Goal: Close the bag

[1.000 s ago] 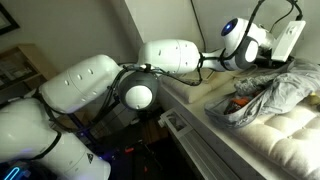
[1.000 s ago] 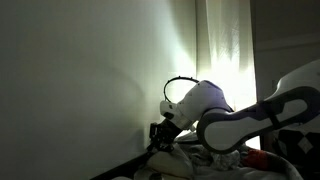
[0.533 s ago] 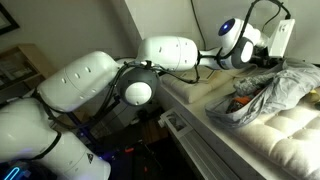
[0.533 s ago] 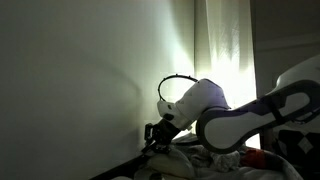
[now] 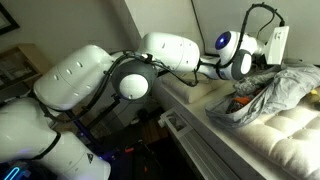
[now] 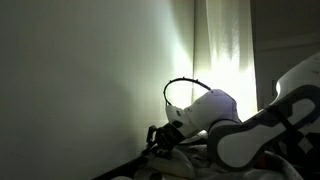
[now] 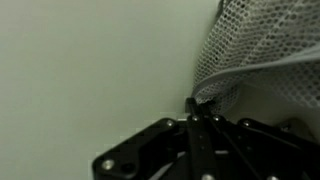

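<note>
The bag [image 5: 272, 92] is a crinkled grey-silver plastic bag lying on a cream cushioned surface [image 5: 285, 135], with orange items [image 5: 240, 103] showing at its open side. My gripper [image 5: 258, 66] is at the bag's far upper edge, close to the wall. In the wrist view the fingers [image 7: 193, 104] are pressed together, and a fold of grey, mesh-looking bag material [image 7: 262, 42] runs right into their tips. In an exterior view the dark gripper [image 6: 160, 137] is low by the wall and the bag is mostly hidden.
A pale wall [image 7: 90, 70] stands right behind the gripper. A cream folded cloth or pad [image 5: 205, 92] lies left of the bag. A curtain [image 6: 225, 45] hangs behind the arm. The arm's big white links [image 5: 90, 85] fill the left.
The wrist has moved left, toward the wall, with the bag's edge held in the fingers. The bag's body has barely shifted.
</note>
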`<action>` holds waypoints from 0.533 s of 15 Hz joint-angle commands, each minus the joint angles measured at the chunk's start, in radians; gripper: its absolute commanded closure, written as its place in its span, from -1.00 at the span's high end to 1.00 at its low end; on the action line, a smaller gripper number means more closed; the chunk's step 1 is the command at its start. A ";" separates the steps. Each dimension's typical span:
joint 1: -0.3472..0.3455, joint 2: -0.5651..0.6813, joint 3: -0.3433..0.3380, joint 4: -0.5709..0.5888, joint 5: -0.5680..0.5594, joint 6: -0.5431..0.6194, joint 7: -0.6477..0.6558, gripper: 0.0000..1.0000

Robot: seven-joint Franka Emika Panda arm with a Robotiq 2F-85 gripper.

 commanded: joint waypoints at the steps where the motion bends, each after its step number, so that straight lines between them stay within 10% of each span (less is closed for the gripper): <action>1: -0.010 -0.114 -0.030 -0.237 -0.014 0.114 0.064 -0.98; 8: 0.011 -0.271 -0.151 -0.499 0.009 0.164 0.326 -0.98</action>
